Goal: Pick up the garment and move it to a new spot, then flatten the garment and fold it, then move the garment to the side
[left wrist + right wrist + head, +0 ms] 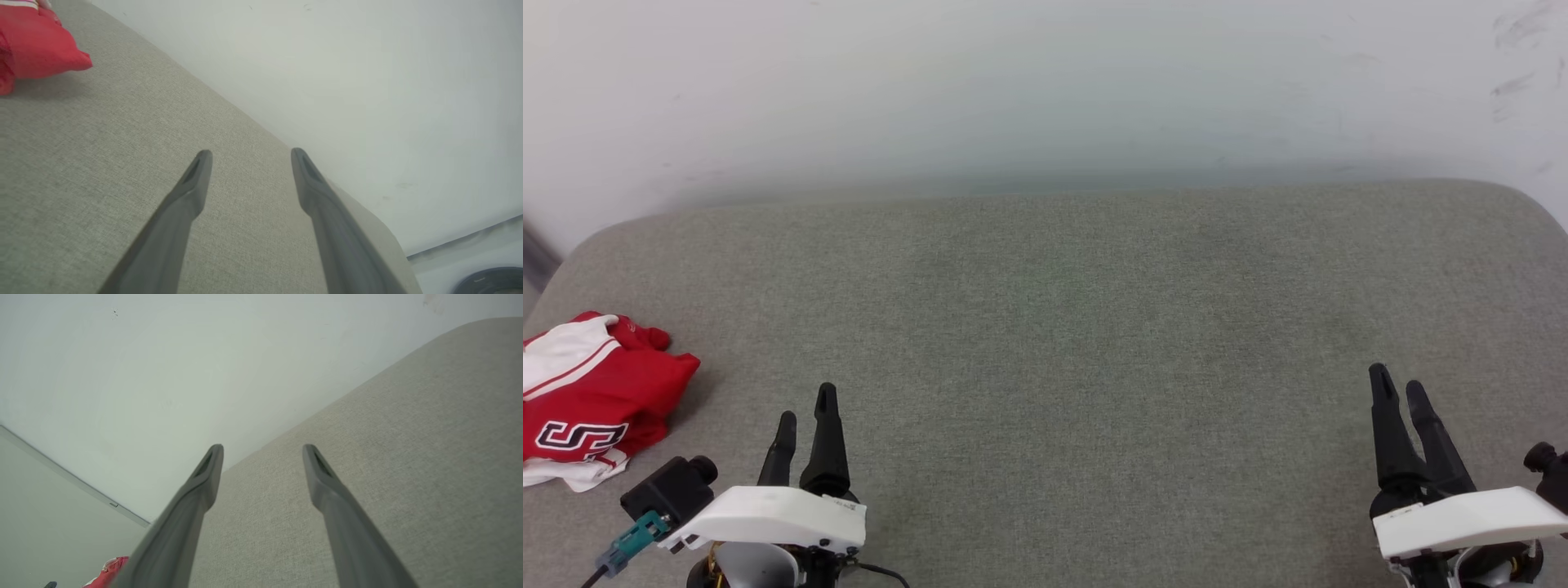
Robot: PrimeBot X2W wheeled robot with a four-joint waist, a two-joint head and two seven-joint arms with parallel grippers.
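1. the crumpled red jersey t-shirt (592, 396), with white sleeves and black white-edged lettering, is lying bunched at the far left of the broad grey woven-fabric cushion (1054, 327), partly running off the head view's edge.
2. the left gripper (806, 406) is hovering near it, to its right, jaws standing wide and holding nothing.
3. the right gripper (1395, 380) is hanging well apart at the far right, jaws likewise wide and empty.
4. risk: the heap is sitting close to the cushion's edge, so a shallow pinch could be catching only one layer, or a sideways nudge could be pushing the cloth overboard.
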